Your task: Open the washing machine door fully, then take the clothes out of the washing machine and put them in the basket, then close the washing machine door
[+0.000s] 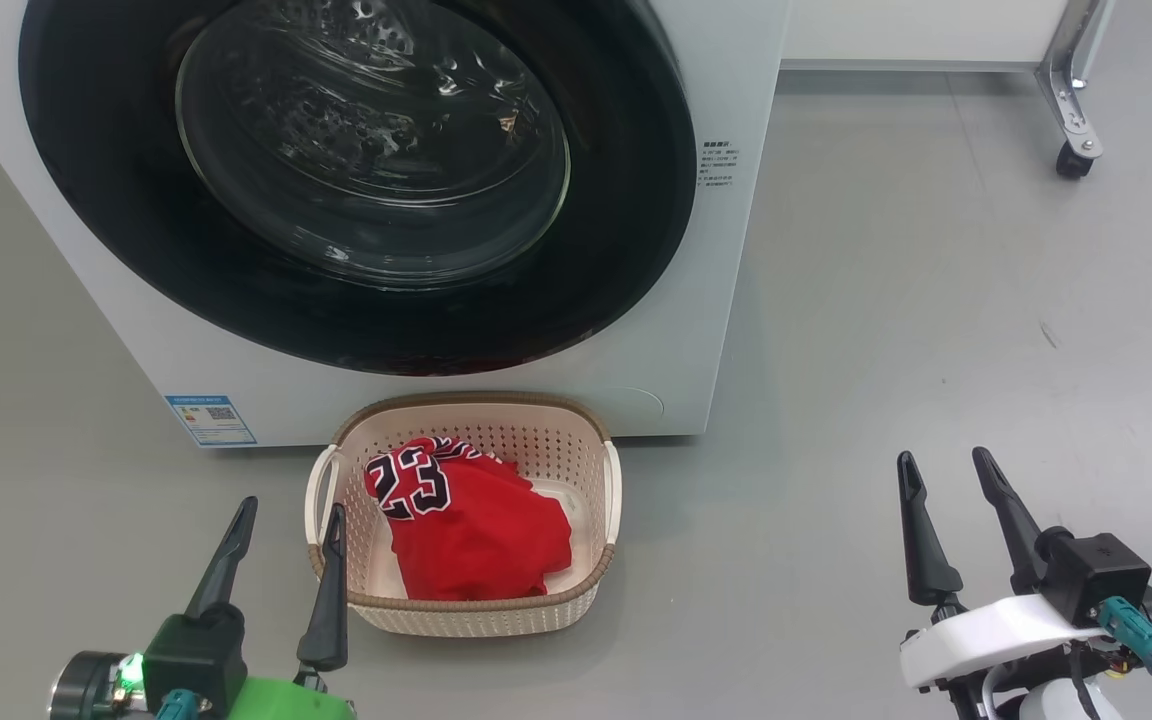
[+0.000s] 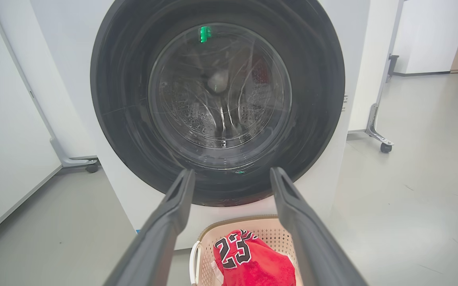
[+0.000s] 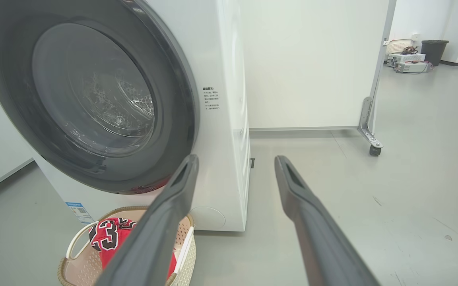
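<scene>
Two grippers, one washing machine, one basket, so a pretty short inventory here.

The washing machine [image 1: 691,335] sits at the far left of the grey floor [image 1: 886,350]. Its one big round door [image 1: 366,160] is shut flush against the white front, and you can see the steel drum through the glass bowl. I count two stickers on the front: one blue label [image 1: 209,419] low on the left and one small block of print [image 1: 717,165] just right of the door rim.

The single basket [image 1: 476,618] stands on the floor right in front of the machine, under the door, with two side handles. The clothes [image 1: 471,535] are in it as one red heap with a black-and-white 23 showing on the left side. I honestly can't tell whether that's one garment or two bunched together.

The left gripper [image 1: 293,505] is near, just left of the basket, with its right finger overlapping the basket's left handle in the head view. Its two fingers are spread wide with nothing between them. The right gripper [image 1: 941,453] is well off to the right over bare floor, also two fingers, spread and empty.

Far right there's one caster wheel [image 1: 1073,160] on a metal leg, and the right wrist view shows one dark bin [image 3: 434,51] way back.
</scene>
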Robot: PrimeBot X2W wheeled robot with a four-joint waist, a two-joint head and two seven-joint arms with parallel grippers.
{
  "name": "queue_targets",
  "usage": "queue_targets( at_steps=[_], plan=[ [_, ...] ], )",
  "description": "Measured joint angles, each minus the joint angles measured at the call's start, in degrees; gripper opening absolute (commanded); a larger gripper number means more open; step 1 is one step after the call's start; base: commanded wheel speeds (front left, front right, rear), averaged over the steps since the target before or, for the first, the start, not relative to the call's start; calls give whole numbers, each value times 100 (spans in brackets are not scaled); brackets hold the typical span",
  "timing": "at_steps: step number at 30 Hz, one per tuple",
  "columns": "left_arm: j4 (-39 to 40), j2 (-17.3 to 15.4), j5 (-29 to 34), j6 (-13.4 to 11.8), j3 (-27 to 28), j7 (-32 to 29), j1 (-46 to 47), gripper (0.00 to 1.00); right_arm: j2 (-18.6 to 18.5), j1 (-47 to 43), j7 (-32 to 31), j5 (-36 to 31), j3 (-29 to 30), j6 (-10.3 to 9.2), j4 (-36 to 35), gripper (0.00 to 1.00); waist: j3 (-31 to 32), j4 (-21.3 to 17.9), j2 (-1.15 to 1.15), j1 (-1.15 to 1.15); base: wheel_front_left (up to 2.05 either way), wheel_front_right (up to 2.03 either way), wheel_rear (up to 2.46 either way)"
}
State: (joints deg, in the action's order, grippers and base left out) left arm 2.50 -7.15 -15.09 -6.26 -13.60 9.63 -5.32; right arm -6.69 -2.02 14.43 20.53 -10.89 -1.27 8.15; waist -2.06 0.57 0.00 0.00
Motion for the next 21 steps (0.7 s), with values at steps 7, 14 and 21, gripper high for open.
queue_targets(
  at_steps=[7,14,21],
  plan=[
    [58,0,0,-1,-1,-34,-7,100,-29,-160,-34,0,7,-77,-276,100,-33,8,0,0,0,0,0],
    [110,1,0,-1,-1,-57,-26,100,-67,-281,-109,-1,23,-129,-533,100,-49,15,0,0,0,0,0],
    [143,9,0,-1,-11,-100,-58,100,-92,-403,-178,-1,34,-144,-709,100,-54,32,0,0,0,0,0]
  ],
)
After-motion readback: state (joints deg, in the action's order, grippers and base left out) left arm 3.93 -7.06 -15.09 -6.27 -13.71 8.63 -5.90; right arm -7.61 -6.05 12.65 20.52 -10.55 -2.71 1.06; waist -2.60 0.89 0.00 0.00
